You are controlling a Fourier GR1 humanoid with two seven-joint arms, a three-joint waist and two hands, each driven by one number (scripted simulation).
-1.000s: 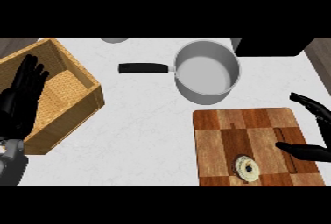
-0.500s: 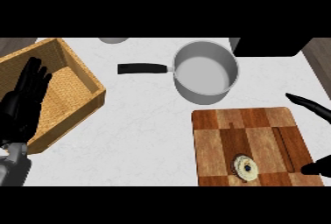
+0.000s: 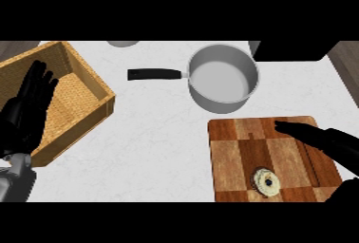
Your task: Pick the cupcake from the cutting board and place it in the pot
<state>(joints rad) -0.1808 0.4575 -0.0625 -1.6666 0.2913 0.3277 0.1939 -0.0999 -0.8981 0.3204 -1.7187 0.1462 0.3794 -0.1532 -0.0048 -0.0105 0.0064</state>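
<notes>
The cupcake (image 3: 267,182), pale and round with a dark centre, sits near the front edge of the wooden cutting board (image 3: 242,142). My right hand (image 3: 329,144) lies over the board's right side, fingers straight and pointing left, the thumb low at the frame's right edge; it is open and a short way right of the cupcake, not touching it. The grey pot (image 3: 223,78) with a black handle (image 3: 154,74) stands beyond the board. My left hand (image 3: 29,111) rests open, fingers up, at the left edge.
A wicker basket (image 3: 91,83) stands at the left, partly behind my left hand. A dark block (image 3: 294,50) sits at the back right, and a grey round object (image 3: 123,43) shows at the back edge.
My right hand has moved leftward and toward me over the board, its fingers now reaching further across the right side toward the cupcake. The left hand has barely moved.
</notes>
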